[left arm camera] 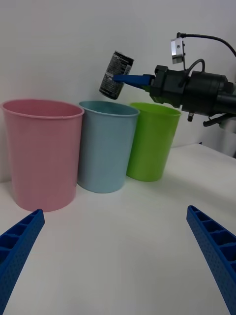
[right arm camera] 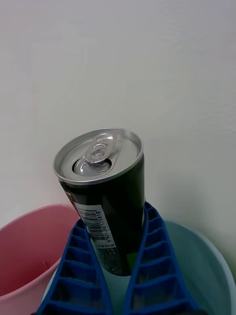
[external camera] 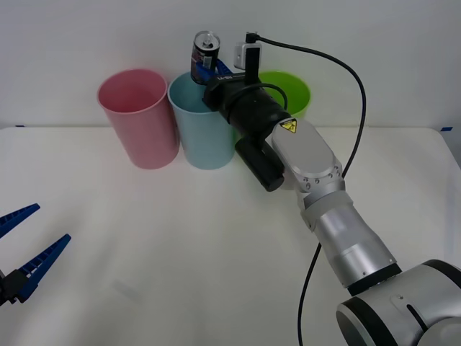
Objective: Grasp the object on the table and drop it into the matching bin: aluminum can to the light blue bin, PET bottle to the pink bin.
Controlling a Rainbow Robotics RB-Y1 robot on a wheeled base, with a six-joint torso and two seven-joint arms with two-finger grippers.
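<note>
Clamped between the blue ribbed fingers (right arm camera: pixel 147 275) of the right gripper (external camera: pixel 205 72), the aluminum can (external camera: pixel 204 50) was held by its lower body, silver top and pull tab tilted back toward the wrist. It was carried in the air above the mouth of the light blue bin (external camera: pixel 205 133), toward the rim's 12 o'clock side, clear of the white surface (external camera: pixel 180 252). The pink bin (external camera: pixel 140 119) stood touching or just beside the blue one at its 9 o'clock, and a lime green bin (external camera: pixel 292 94) at its 3 o'clock.

For a clean drop, the can was judged best centred over the blue opening before release, since its tilt could tip it against the rim or toward a neighbouring bin. The fingers would need to be parted fully and evenly.

The left gripper (external camera: pixel 25 256) was parked well above the table at the near left, fingers spread apart and empty.
</note>
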